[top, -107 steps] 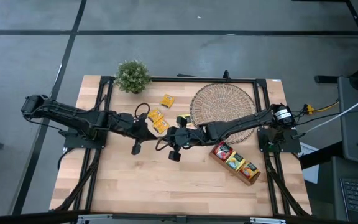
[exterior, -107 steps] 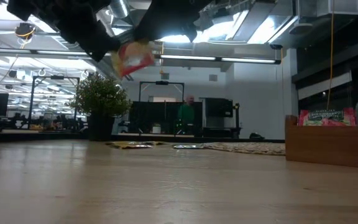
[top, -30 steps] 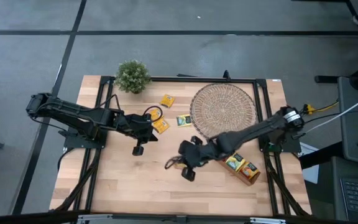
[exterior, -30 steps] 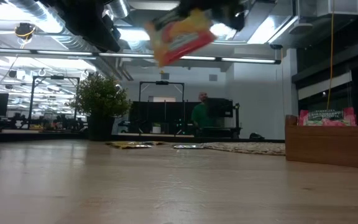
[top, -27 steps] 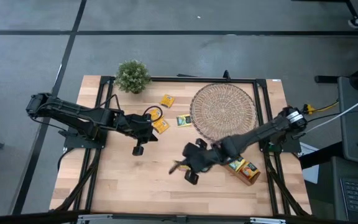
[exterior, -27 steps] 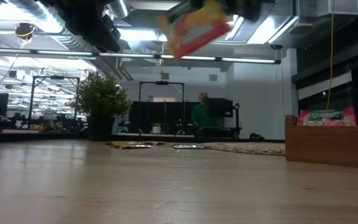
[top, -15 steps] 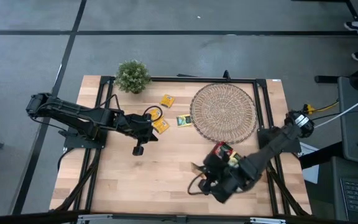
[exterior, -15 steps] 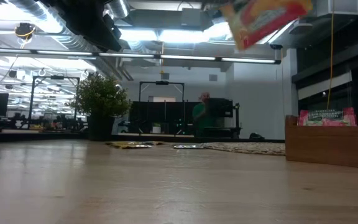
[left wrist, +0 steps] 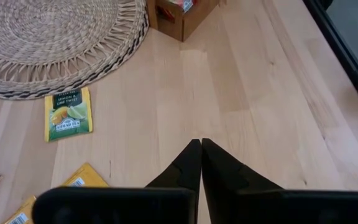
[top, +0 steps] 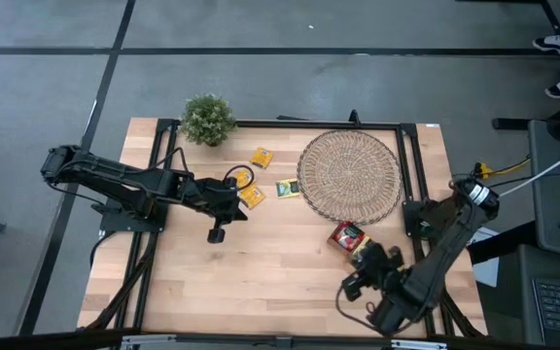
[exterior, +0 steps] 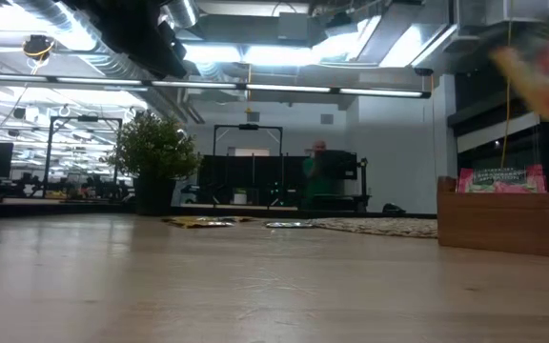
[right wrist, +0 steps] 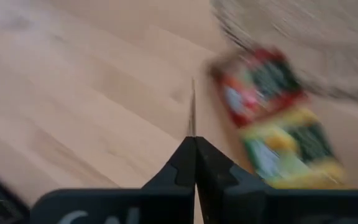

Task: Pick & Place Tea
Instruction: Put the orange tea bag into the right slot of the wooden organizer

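1. Right end effector (top: 350, 289) well above the counter (top: 241, 272) near its front right, just beside the wooden tray (top: 358, 243); fingers pressed together on a thin sachet (right wrist: 192, 109), seen edge-on between the tips.
2. Tray holding red and yellow sachets upright.
3. Left end effector (top: 216, 233) over the counter's left-middle, fingers together, clamped on nothing.
4. 4 loose sachets on the counter: yellow (top: 262, 157), yellow (top: 252, 197), yellow and green-yellow (top: 288, 188), the last just beside the round woven mat (top: 350, 176).
5. Potted plant (top: 208, 119) at the back left corner.
6. Person (exterior: 318, 174) far off in the room behind.
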Tool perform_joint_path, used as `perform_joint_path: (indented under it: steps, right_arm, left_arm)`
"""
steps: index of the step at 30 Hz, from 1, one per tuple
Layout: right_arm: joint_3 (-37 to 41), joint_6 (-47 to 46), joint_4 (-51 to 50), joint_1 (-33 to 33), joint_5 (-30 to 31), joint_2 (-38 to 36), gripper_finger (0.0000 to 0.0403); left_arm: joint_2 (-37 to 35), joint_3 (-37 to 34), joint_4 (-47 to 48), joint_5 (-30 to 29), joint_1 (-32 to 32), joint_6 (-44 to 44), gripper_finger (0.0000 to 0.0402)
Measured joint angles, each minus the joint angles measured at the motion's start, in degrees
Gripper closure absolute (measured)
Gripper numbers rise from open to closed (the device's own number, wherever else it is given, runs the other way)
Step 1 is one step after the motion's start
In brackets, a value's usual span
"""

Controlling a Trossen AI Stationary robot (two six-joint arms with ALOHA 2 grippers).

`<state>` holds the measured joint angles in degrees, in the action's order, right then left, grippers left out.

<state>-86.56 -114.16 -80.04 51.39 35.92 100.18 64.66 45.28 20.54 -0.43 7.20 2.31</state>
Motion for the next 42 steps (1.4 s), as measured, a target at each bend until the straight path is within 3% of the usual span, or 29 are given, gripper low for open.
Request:
perform_joint_path:
  steps: [8, 15, 25, 35, 42]
  right_arm:
    - [0.0, -13.7, -9.8, 5.9, -13.8, 0.0, 0.04]
    - [1.8, -18.1, -9.9, 10.0, -18.8, 0.0, 0.0399]
    - [10.1, -17.8, -10.0, 10.3, -17.7, 0.0, 0.0396]
    - [13.0, -18.6, -9.9, 9.8, -18.1, 0.0, 0.0394]
    - [13.0, -19.4, -10.0, 9.6, -24.8, 0.0, 0.0375]
  left_arm:
    - [0.0, 0.0, -4.2, 0.0, 0.0, -0.1, 0.039]
    - [0.0, 0.0, -7.9, -1.2, 0.0, -0.1, 0.0393]
    - [0.0, 0.0, -12.2, -7.5, 0.0, -0.1, 0.0393]
    - [0.0, 0.0, -13.3, -7.6, 0.0, -0.1, 0.0389]
    - [0.0, 0.0, -13.3, -7.6, 0.0, -0.1, 0.0395]
